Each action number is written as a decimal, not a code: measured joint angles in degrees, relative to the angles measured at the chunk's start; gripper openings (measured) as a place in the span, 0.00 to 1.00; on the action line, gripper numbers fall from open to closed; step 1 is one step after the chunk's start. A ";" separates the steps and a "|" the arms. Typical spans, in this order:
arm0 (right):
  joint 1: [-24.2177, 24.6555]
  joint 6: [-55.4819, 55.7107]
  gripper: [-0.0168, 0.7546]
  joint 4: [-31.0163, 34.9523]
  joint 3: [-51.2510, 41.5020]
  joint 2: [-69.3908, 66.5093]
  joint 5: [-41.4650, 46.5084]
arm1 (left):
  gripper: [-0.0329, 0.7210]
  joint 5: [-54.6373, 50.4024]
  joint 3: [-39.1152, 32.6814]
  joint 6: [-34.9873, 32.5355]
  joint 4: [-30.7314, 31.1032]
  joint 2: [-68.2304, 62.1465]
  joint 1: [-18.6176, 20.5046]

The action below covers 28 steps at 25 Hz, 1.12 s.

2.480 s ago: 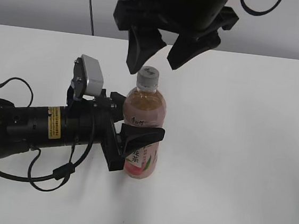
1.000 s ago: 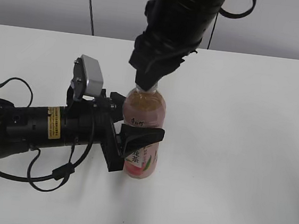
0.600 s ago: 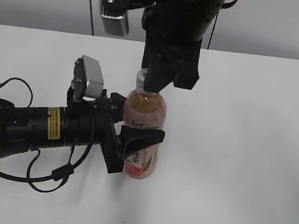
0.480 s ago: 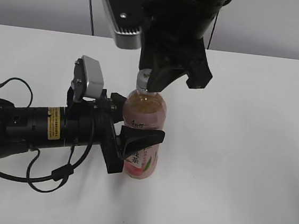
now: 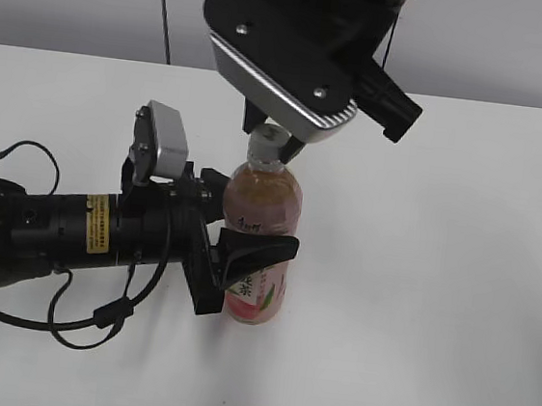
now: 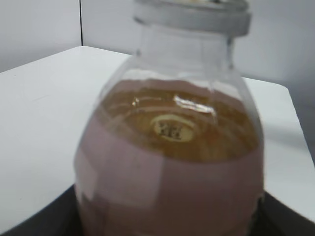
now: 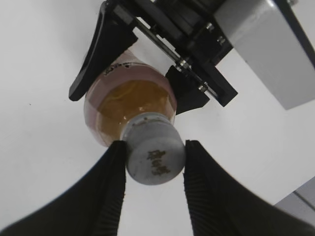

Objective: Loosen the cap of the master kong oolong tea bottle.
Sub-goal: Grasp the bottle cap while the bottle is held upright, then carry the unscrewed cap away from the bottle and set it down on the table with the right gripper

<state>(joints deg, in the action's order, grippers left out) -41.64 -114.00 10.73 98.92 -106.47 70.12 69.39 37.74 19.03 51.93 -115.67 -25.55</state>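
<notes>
Exterior view shows the tea bottle (image 5: 259, 236) standing upright near the middle of the frame on the white tabletop (image 5: 438, 279), its pink label facing the camera. The left gripper (image 5: 236, 262) reaches in from the lower left, lying low along the tabletop, and its black fingers (image 5: 262, 244) are closed around the bottle's labelled body, one finger crossing the front of the label. The right gripper (image 5: 273, 148) comes down from the top of the frame, with its wrist camera housing (image 5: 280, 68) above the cap (image 5: 267, 137); the white cap shows plainly beneath it. From the right wrist view, the cap (image 7: 154, 154) sits in the lower middle of the frame with a dark logo on top, and the two ribbed black fingers (image 7: 109, 191) press against its left and right sides, narrowed onto it. Behind the cap, the bottle's shoulder (image 7: 129, 105) and amber tea are visible, flanked by the left gripper's fingers (image 7: 93, 54). From the left wrist view, the bottle (image 6: 170, 167) fills the frame, slightly blurred, with the cap's lower rim (image 6: 192, 14) at the top edge.
</notes>
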 joint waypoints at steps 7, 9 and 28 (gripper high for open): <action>0.00 -12.67 0.38 0.00 0.39 0.00 0.00 | 0.61 0.00 0.00 0.00 0.00 0.00 0.00; 0.00 -14.72 0.38 0.00 0.89 -0.06 0.06 | 0.61 0.00 0.00 0.18 0.00 0.00 0.00; -0.25 19.95 0.37 -13.97 2.72 2.99 -0.12 | 0.61 0.01 0.00 0.62 -0.41 0.00 0.00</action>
<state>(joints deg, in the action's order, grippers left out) -41.89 -94.04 -3.24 101.63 -103.48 69.99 69.40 37.74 19.66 51.52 -115.67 -25.55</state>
